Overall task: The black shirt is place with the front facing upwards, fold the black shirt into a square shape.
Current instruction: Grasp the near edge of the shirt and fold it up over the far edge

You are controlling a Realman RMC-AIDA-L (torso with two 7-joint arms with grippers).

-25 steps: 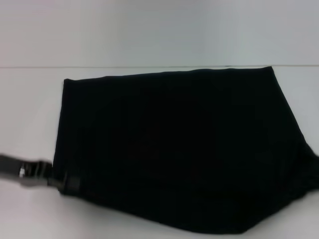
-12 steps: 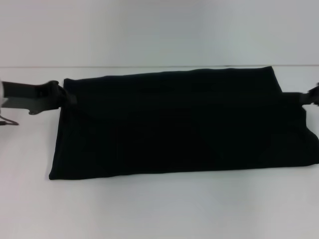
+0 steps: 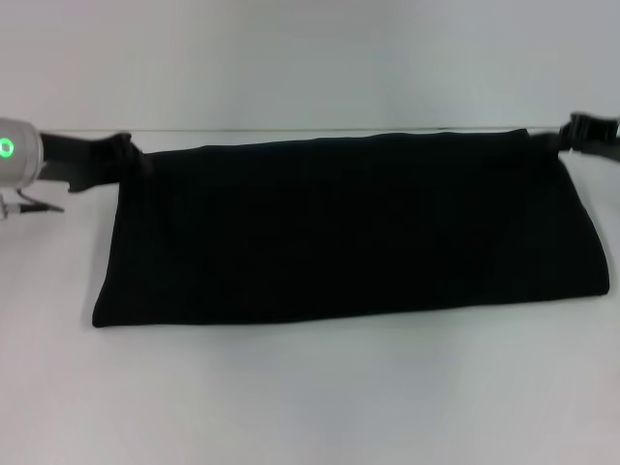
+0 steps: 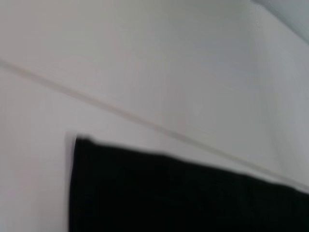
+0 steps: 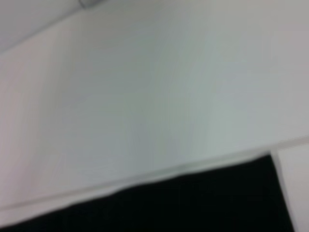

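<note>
Surface: plain white surface (image 3: 310, 397) stretching to a pale wall, with a thin seam line where the two meet.
Shirt: the black shirt (image 3: 349, 228), a large soft-fabric garment, lies on the surface as a long flat band, wide from side to side and shallow front to back. No lettering or label shows on the upper face.
Shirt edges: the far edge runs just in front of the seam line; the near edge is a smooth rounded fold.
Left hand: the dark left hand (image 3: 124, 155) reaches in from the left side, at the shirt's far left corner. A grey wrist section with a green ring light sits behind it. Whether its fingers are apart or pinching the cloth cannot be told.
Right hand: the dark right hand (image 3: 573, 136) comes in from the right side, at the shirt's far right corner. Its finger state cannot be told either.
Left wrist view: a square black corner of the shirt (image 4: 159, 193) on the white surface, wall beyond.
Right wrist view: the other far corner of the shirt (image 5: 193, 203), with the wall behind it.
</note>
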